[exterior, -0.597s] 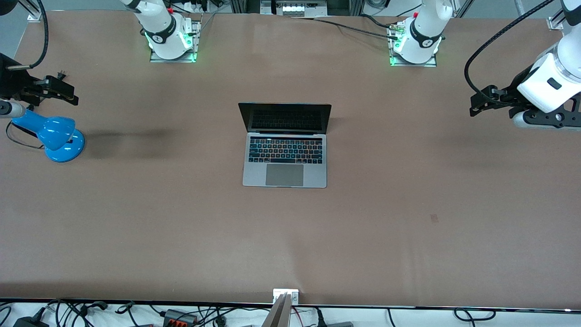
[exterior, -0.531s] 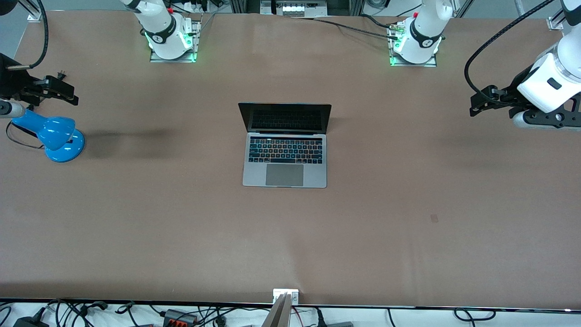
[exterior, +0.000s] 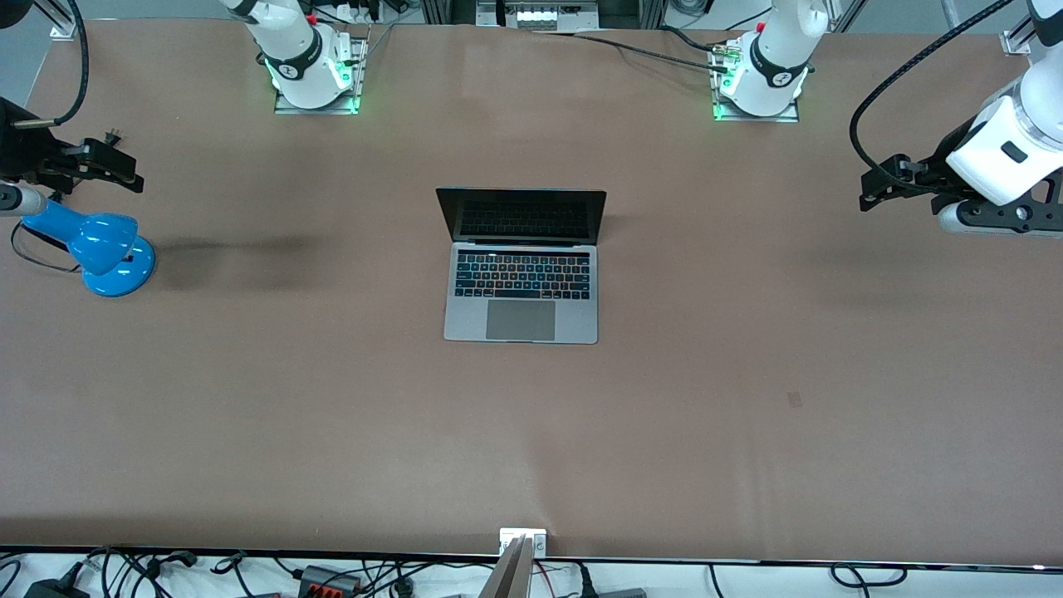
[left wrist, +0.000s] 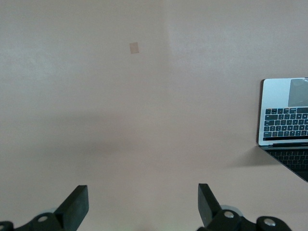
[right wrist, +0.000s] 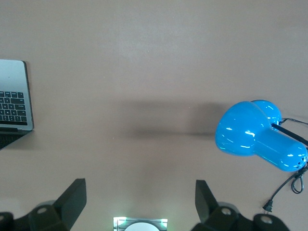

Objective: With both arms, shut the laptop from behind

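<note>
While your left gripper (exterior: 868, 189) hangs in the air over the table (exterior: 747, 432) at the left arm's end, its fingers (left wrist: 76, 206) are spread wide with nothing between them, and the left wrist view shows only bare tabletop under them. Your right gripper (exterior: 124, 170) hangs over the right arm's end of the table, just above the blue desk lamp (exterior: 100, 245), and its fingers (right wrist: 72, 195) are spread wide and empty as well. Both grippers are well apart from the laptop (exterior: 521, 274).

You see the laptop near the middle of the table, between the two arms' ends and nearer to the front camera than both arm bases. It stands open: its black screen is raised toward the front camera, the keyboard and grey trackpad lie flat and exposed, and the trackpad edge is the part nearest the front camera. In each wrist view you catch only one side edge of it.

The lamp sits on the table with its cord trailing beside it. A small darker patch (exterior: 795, 399) marks the table surface, nearer the front camera than the left gripper's shadow.
</note>
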